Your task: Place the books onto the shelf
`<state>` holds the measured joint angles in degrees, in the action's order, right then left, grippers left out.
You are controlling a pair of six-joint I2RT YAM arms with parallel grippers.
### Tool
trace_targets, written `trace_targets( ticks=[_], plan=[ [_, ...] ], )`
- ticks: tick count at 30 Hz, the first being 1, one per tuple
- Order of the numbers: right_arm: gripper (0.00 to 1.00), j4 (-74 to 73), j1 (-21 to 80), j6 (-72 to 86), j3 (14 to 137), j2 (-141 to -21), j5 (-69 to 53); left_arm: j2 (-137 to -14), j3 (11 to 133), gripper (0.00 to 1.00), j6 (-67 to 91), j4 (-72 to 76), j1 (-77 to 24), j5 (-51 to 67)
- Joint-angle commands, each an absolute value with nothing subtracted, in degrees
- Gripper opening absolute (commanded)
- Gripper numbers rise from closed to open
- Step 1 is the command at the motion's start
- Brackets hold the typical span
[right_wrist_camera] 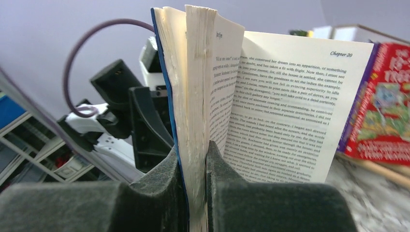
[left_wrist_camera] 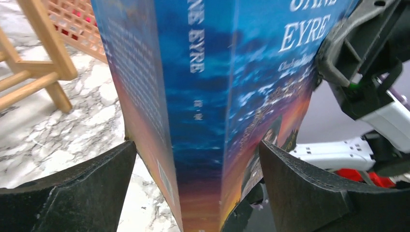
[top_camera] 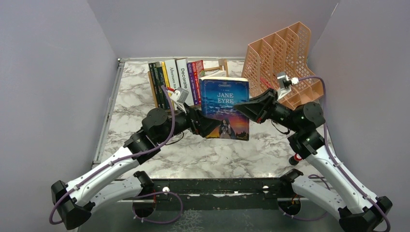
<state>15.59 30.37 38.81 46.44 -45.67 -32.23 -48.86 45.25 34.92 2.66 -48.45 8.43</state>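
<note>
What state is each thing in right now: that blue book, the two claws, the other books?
Jane Eyre book: held in the air, pages fanned open.
right gripper: shut on its cover and some pages.
left gripper: open, fingers either side of the spine.
shelved books: upright on the shelf.

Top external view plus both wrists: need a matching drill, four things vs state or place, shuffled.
Things
1. left hand
2. right hand
3. Jane Eyre book
4. peach mesh organiser

State or place
A. back right of the table
B. open, astride the book's spine
C. lifted, front cover toward the top camera
D. shut on the front cover and a wad of pages

Pairs: 1-B, 2-D, 3-C, 4-A
</note>
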Motion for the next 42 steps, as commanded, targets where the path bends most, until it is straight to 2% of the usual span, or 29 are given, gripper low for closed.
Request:
trace_targets(
  ticks=[1, 4, 9, 15, 25, 28, 30, 34, 36, 40, 41, 42],
  plan=[
    [0.01, 35.57, 30.34, 43.23, 51.41, -46.09, -37.75, -46.93, 45.32, 0.94, 34.97, 6.5, -47.93, 17.05],
    [0.01, 37.03, 30.33, 43.68, 51.87, -46.45, -39.1, -46.57, 45.81, 0.86, 34.74, 8.87, -47.72, 20.68],
    [0.01, 35.37, 30.32, 43.0, 51.53, -46.16, -39.58, -45.51, 46.67, 0.66, 34.3, 12.5, -47.33, 23.2],
    [0.01, 33.11, 30.39, 42.7, 49.55, -45.14, -38.07, -43.03, 48.32, 0.61, 33.83, 13.81, -47.12, 21.95],
    [0.01, 33.62, 30.33, 43.24, 48.31, -46.38, -38.16, -44.9, 50.64, 0.45, 33.22, 13.38, -47.13, 21.44],
    [0.01, 33.12, 30.34, 42.67, 47.95, -46.56, -37.69, -46.32, 52.19, 0.44, 32.46, 11.3, -47.11, 19.75],
    [0.01, 31.57, 30.32, 41.8, 47.97, -46.79, -37.03, -47.35, 55.37, 0.49, 33.15, 7.15, -47.14, 16.08],
    [0.01, 29.68, 30.33, 40.71, 47.46, -47.13, -35.91, -48.84, 59.52, 0.48, 33.79, 2.4, -47.09, 13.9],
    [0.01, 29.39, 30.4, 40.79, 47.02, -47.46, -35.33, -49.0, 59.47, 0.4, 33.87, 2.57, -47.11, 14.22],
    [0.01, 28.13, 30.32, 40.34, 47.0, -48.2, -34.15, -50.08, 59.94, 0.05, 34.1, 0.92, -47.11, 12.48],
    [0.01, 26.88, 30.32, 39.67, 47.43, -48.5, -33.77, -50.45, 60.28, 0.0, 33.96, 0.21, -47.11, 11.56],
    [0.06, 24.2, 30.34, 38.92, 48.03, -48.89, -33.14, -50.76, 60.7, 0.0, 33.79, -1.04, -47.09, 10.34]
  ],
)
